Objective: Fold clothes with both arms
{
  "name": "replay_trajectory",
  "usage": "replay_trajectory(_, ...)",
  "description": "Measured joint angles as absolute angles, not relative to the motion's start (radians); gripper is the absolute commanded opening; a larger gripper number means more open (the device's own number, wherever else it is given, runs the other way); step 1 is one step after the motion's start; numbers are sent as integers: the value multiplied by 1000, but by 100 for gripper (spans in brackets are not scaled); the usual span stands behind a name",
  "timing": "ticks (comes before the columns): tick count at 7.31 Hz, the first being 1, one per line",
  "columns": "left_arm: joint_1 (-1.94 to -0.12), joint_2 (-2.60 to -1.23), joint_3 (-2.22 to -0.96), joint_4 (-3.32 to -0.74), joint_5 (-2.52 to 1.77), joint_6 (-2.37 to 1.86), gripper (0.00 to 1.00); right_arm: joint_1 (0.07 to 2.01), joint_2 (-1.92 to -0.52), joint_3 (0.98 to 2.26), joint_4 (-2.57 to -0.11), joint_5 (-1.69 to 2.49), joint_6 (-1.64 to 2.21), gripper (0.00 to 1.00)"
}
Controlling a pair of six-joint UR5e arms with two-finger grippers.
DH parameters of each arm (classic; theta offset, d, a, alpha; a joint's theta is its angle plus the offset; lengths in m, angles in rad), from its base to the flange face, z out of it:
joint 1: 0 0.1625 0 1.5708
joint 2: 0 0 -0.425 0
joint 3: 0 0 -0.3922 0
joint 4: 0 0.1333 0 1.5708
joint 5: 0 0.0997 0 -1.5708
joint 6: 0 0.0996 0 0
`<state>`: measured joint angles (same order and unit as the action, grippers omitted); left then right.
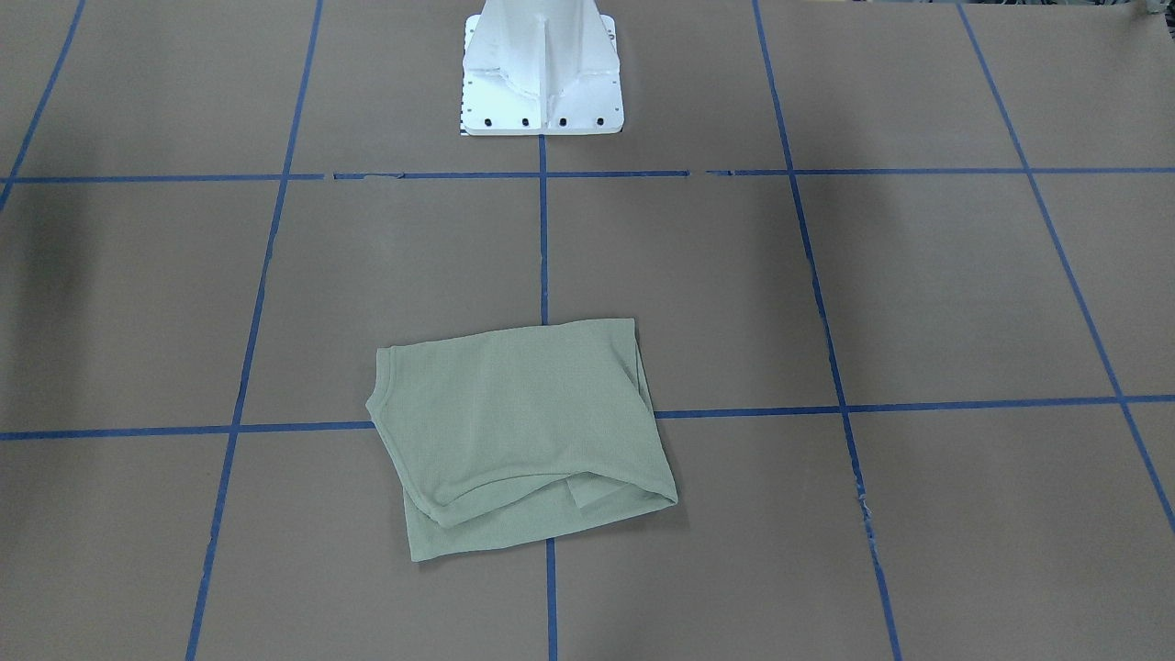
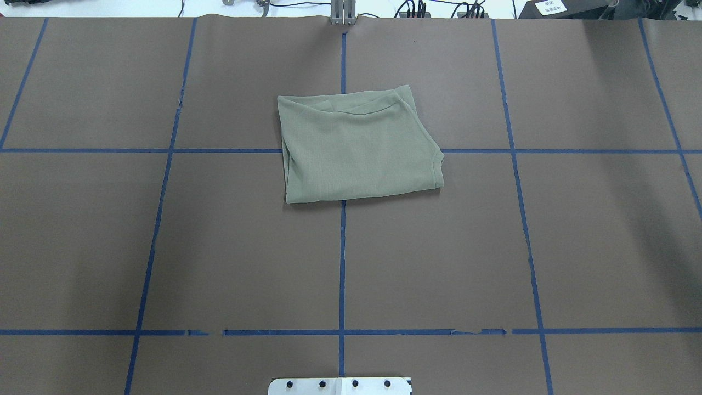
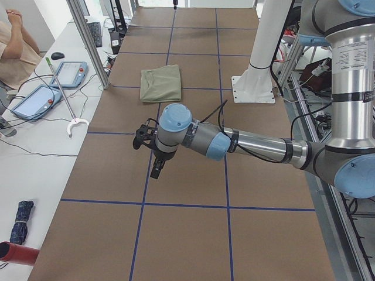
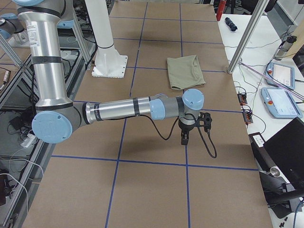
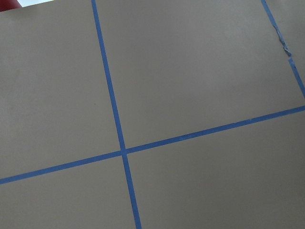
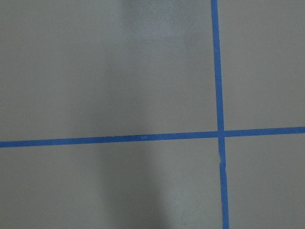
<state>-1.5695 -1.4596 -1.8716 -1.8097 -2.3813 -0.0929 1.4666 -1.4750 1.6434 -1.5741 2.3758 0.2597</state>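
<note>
The sage-green shirt [image 1: 519,431] [image 2: 356,148] lies folded into a rough rectangle on the brown table, near the centre tape line, with nothing touching it. In the left side view it [image 3: 161,83] is far beyond my left gripper [image 3: 157,170], which points down over the table well clear of the cloth. In the right side view my right gripper [image 4: 184,139] hangs likewise, a grid cell short of the shirt [image 4: 185,70]. Only these side views show the grippers, so I cannot tell whether they are open or shut. Both wrist views show only table and blue tape, save for a bit of a red object and white surface at the top left corner of the left one.
The white pedestal base [image 1: 542,73] [image 2: 340,385] stands at the robot's side of the table. Blue tape lines grid the brown surface. A side bench carries tablets [image 3: 69,73] and cables, with a person's arm [image 3: 14,47] beside it. An aluminium post [image 4: 247,38] rises at the table edge.
</note>
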Motion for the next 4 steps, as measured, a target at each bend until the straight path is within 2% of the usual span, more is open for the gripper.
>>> replay_trajectory(4, -1546, -1413, -1867, -1765, -2277, -88, 100, 1466, -1492, 1633, -1574, 2316, 261, 100)
